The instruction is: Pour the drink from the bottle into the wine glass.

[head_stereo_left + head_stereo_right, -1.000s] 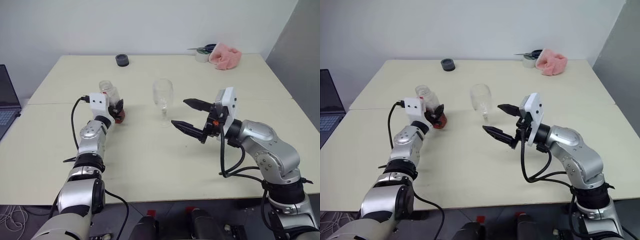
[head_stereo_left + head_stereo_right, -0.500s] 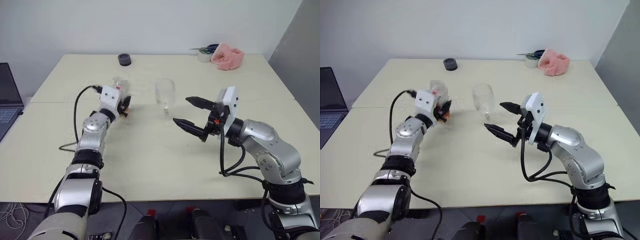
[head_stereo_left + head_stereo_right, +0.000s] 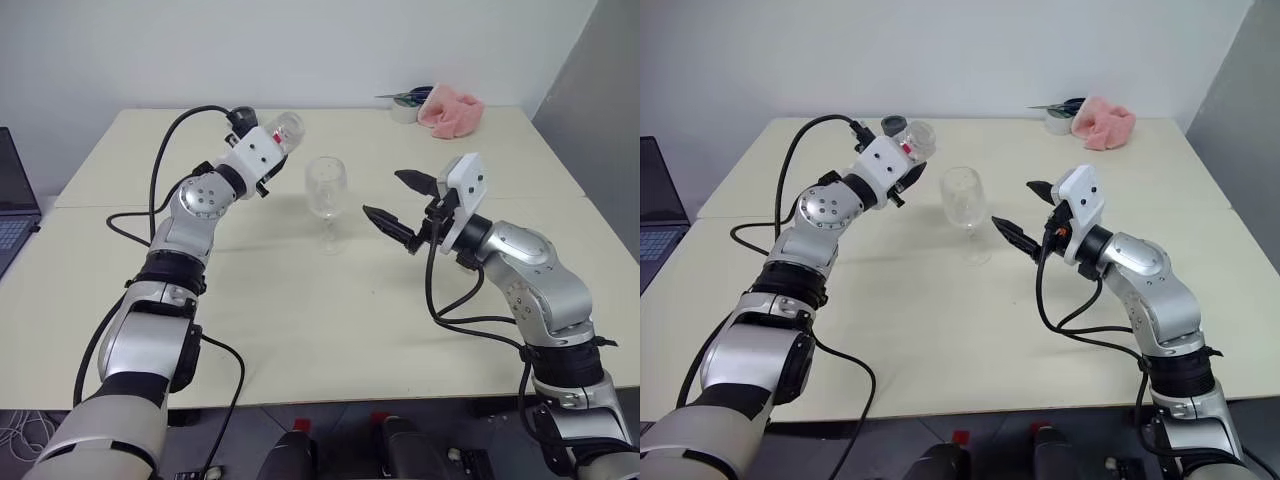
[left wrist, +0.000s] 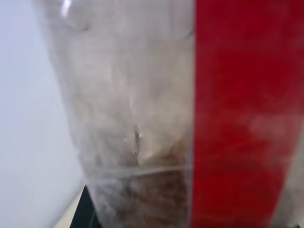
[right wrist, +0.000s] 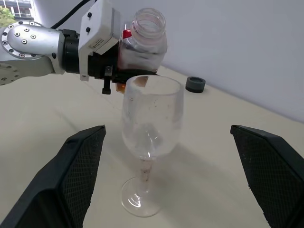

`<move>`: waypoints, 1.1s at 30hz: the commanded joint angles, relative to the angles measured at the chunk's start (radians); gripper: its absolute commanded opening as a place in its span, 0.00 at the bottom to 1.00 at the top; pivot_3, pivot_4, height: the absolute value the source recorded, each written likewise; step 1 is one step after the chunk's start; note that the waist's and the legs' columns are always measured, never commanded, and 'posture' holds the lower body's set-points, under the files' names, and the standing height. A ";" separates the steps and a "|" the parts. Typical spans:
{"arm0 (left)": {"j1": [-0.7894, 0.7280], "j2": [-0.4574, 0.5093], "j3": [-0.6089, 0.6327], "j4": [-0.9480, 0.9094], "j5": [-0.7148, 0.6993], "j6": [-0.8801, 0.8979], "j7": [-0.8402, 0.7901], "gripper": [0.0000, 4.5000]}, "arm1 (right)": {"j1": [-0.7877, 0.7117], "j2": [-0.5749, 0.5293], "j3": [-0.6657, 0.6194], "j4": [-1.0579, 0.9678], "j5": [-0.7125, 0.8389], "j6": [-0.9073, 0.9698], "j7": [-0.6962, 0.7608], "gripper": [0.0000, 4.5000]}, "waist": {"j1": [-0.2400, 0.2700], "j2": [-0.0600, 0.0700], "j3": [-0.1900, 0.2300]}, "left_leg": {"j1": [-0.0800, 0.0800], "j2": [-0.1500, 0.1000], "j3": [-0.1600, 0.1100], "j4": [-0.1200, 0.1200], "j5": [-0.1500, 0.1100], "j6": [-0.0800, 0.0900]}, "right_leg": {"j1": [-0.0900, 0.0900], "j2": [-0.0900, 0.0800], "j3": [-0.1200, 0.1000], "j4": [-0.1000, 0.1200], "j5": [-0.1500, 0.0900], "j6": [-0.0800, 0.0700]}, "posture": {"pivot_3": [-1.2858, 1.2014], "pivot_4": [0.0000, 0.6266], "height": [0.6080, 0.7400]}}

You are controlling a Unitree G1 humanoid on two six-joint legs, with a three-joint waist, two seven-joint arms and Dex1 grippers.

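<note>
My left gripper [image 3: 268, 165] is shut on the bottle [image 3: 282, 133], holding it in the air just left of and slightly above the wine glass [image 3: 326, 192]. The bottle is clear with a red label strip [image 4: 237, 109]; its mouth [image 5: 145, 21] is open and points upward, a little tilted. Tea-coloured drink [image 5: 138, 61] sits low in it. The glass stands upright on the table [image 3: 300, 300] and looks empty. To the right of the glass, at bowl height, my right gripper [image 3: 385, 195] is open with nothing between its fingers [image 5: 78, 164].
A small black round object [image 3: 893, 123] lies at the back of the table behind my left arm. A pink cloth [image 3: 450, 108] and a tape roll [image 3: 404, 110] lie at the back right. A laptop [image 3: 15, 200] stands off the left edge.
My left arm lifted the bottle off the table and carried it right, toward the glass, rolling the wrist. My right gripper edged toward the back of the table and a little right, and stayed open.
</note>
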 commanded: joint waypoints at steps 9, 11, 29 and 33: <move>-0.124 0.050 -0.058 0.036 0.131 -0.093 0.079 0.35 | -0.017 0.028 -0.071 -0.105 0.145 0.026 0.033 1.00 | -0.001 0.000 0.000 | -0.001 0.000 0.000 0.000 0.000 0.000 | -0.002 0.000 0.000 0.001 0.000 0.000 | 0.52 0.24 1.00; -0.136 0.059 -0.071 0.045 0.146 -0.103 0.070 0.35 | -0.014 0.032 -0.076 -0.117 0.161 0.032 0.026 1.00 | -0.001 0.000 0.000 | -0.003 0.000 0.000 0.001 0.000 0.000 | -0.004 0.000 0.000 0.001 0.000 0.000 | 0.52 0.24 1.00; -0.197 0.113 -0.166 0.095 0.264 -0.204 0.064 0.35 | -0.030 0.068 -0.087 -0.141 0.194 0.044 -0.056 1.00 | -0.002 0.000 0.000 | -0.023 -0.002 0.002 0.015 0.000 0.000 | -0.024 -0.001 0.002 0.016 0.000 0.000 | 0.52 0.24 1.00; -0.212 0.124 -0.190 0.109 0.303 -0.223 0.087 0.35 | -0.029 0.071 -0.085 -0.139 0.195 0.043 -0.063 1.00 | -0.003 0.000 0.000 | -0.023 -0.002 0.002 0.016 0.000 0.000 | -0.024 0.000 0.001 0.018 0.000 0.000 | 0.52 0.24 1.00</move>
